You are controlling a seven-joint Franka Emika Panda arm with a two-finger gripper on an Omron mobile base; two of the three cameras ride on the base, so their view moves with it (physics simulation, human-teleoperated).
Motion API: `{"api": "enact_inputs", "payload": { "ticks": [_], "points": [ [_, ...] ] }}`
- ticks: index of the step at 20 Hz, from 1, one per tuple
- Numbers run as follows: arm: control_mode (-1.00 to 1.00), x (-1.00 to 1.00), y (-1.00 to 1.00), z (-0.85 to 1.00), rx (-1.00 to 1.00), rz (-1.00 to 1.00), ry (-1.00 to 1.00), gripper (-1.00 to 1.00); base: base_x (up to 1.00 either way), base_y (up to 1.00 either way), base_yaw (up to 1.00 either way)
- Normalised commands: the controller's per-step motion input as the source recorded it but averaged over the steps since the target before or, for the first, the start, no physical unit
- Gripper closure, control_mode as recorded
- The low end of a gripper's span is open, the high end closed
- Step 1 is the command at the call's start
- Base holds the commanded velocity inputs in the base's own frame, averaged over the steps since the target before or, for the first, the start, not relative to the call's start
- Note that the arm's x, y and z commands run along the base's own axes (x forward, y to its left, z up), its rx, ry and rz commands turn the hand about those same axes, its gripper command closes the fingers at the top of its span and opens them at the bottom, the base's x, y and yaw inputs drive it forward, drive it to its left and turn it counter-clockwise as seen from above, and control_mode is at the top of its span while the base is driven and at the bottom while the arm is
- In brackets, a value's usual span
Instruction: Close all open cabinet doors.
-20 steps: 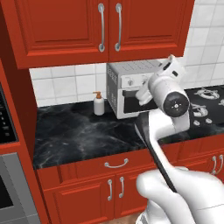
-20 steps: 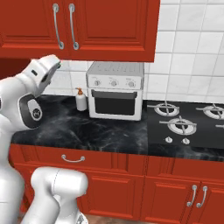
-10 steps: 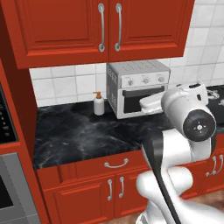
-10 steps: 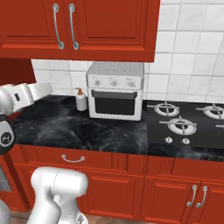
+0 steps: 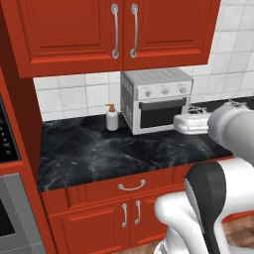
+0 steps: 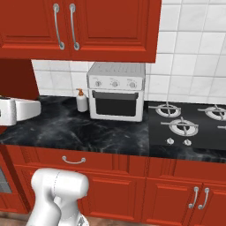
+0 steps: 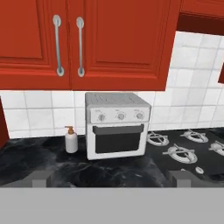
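left base view: the cabinet doors (image 5: 124,30), a glossy red pair with raised panels, hung above the back edge of the black marbled counter (image 5: 99,154), their curved silver bar handles (image 5: 125,31) side by side at the centre seam. both lay flush with the frame. such doors looked rigid and fairly light on their hinges, slick on the lacquered face; a push on the panel near the handle side would probably have served better than a pinch on the bar. the white arm (image 5: 223,149) crossed the counter's right front edge, the gripper's state not readable here.

right base view: the same pair (image 6: 64,24) sat at the upper left, over a boxy white toaster oven (image 6: 116,91) and a small soap bottle (image 6: 81,100) at the counter's back edge. a black gas hob (image 6: 187,126) occupied the right end.

hand view: the two doors (image 7: 70,41) faced the camera squarely, seam closed. the dark finger tips (image 7: 40,178) stood far apart at the lower corners, jaws wide and holding nothing. a darker recess at the upper right may have been another cabinet; i could not tell whether it stood open.
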Motion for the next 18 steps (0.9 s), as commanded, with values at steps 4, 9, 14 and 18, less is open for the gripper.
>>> {"api": "enact_inputs", "payload": {
  "ticks": [4,9,14,18],
  "points": [
    [-1.0,-0.01,0.0,0.0,0.0,0.0,0.0,-1.0,0.0,0.0,0.0],
    [-1.0,-0.51,0.0,-0.02,0.0,0.0,-0.06,-1.0,0.0,0.0,0.0],
    [-1.0,-0.57,0.0,-0.05,0.01,-0.01,-0.04,-1.0,0.0,0.0,0.0],
    [-1.0,-0.15,0.0,0.0,0.0,0.0,0.0,-1.0,0.0,0.0,0.0]
  ]
}}
